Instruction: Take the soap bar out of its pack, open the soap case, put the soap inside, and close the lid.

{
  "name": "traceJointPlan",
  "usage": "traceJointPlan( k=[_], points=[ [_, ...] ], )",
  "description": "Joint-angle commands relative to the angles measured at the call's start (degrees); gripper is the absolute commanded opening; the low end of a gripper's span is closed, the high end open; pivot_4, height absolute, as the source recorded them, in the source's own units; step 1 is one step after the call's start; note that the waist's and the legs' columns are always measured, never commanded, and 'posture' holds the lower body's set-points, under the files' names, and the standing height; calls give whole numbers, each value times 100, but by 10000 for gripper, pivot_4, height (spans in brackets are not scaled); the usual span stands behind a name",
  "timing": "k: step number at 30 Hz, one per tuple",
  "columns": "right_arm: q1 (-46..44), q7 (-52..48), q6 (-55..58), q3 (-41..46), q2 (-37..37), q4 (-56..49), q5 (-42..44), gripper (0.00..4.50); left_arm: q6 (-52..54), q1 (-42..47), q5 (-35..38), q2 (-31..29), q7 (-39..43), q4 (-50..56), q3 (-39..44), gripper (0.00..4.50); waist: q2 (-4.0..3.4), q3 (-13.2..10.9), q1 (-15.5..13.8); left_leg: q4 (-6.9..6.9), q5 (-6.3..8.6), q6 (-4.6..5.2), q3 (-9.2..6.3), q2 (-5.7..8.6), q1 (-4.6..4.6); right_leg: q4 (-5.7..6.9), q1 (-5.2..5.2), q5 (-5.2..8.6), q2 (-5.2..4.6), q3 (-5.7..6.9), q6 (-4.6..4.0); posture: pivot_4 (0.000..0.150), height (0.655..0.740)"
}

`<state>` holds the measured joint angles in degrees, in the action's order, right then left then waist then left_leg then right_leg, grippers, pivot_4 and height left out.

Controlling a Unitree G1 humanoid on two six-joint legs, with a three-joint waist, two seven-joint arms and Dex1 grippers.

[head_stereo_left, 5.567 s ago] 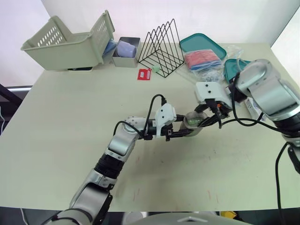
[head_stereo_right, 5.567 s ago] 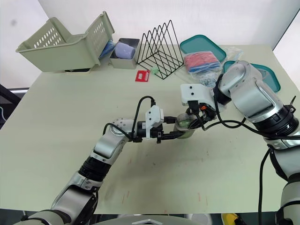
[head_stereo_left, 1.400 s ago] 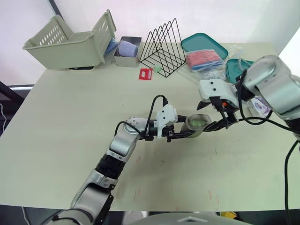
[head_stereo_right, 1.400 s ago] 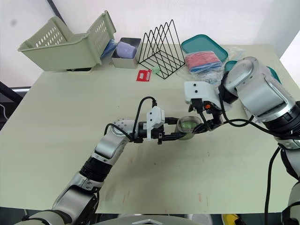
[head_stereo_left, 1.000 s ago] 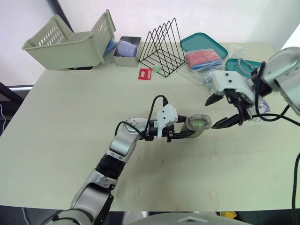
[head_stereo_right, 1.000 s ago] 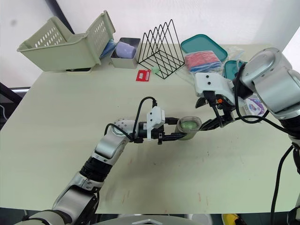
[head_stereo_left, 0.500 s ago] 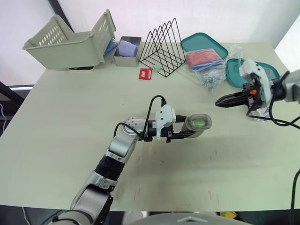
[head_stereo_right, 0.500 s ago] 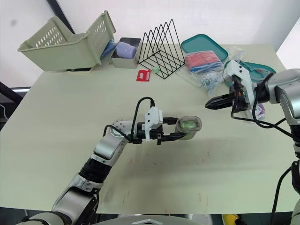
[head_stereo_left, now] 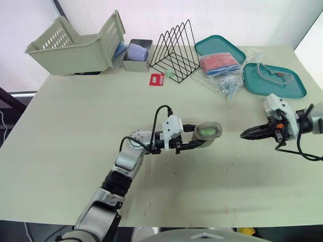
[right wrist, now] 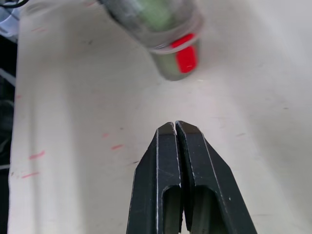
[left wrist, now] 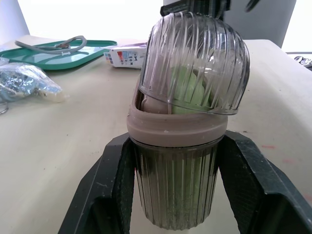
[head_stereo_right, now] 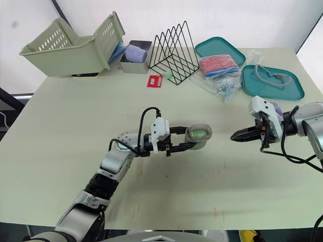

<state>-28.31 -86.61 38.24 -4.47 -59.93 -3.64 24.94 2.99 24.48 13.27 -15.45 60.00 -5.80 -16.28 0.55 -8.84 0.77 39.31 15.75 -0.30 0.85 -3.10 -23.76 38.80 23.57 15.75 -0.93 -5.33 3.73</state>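
Note:
My left gripper (head_stereo_left: 201, 138) is shut on the soap case (head_stereo_left: 207, 131), a ribbed translucent case with a beige rim, held just above the middle of the table. In the left wrist view both black fingers (left wrist: 115, 187) clamp the case's lower half (left wrist: 178, 190). Its domed lid (left wrist: 195, 63) sits a little tilted on the rim, with the pale green soap (left wrist: 187, 90) inside. My right gripper (head_stereo_left: 246, 135) is shut on nothing, apart from the case and to the right of it, tips pointing at it. The white soap pack (left wrist: 127, 54) lies beyond on the table.
A teal tray (head_stereo_left: 298, 91) with a cable lies at the back right. Beside it are a bag of small metal parts (head_stereo_left: 228, 85) and a teal lid (head_stereo_left: 212, 44) bearing a red packet. A black wire rack (head_stereo_left: 176, 48), a metal tin (head_stereo_left: 135, 55) and a tipped green basket (head_stereo_left: 75, 45) line the back.
My right gripper has left the case, pulled away to the right and toward the front edge, and shut. The left gripper still holds the case, now slightly further left.

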Motion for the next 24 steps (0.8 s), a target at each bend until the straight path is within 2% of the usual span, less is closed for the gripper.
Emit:
traceJointPlan(
  k=[1,11,24],
  points=[
    [172,-20,201,300,-116,-717,439,409,-92,-11,114,38,-5,77,83,20218,0,0,-2,0,0,0,-1,-1,0,0,0,0,1,0,0,1500,7400],
    [536,775,652,334,171,-1782,967,409,-66,-19,110,90,-31,86,59,20218,0,0,-13,1,0,0,-2,0,-1,-1,-2,0,0,1,0,1500,7400],
    [382,1249,406,14,453,-1752,750,409,-25,-58,83,88,-23,153,12,20218,1,0,-12,1,0,0,-2,0,-1,-1,-2,0,1,1,0,1500,7400]
  ],
)
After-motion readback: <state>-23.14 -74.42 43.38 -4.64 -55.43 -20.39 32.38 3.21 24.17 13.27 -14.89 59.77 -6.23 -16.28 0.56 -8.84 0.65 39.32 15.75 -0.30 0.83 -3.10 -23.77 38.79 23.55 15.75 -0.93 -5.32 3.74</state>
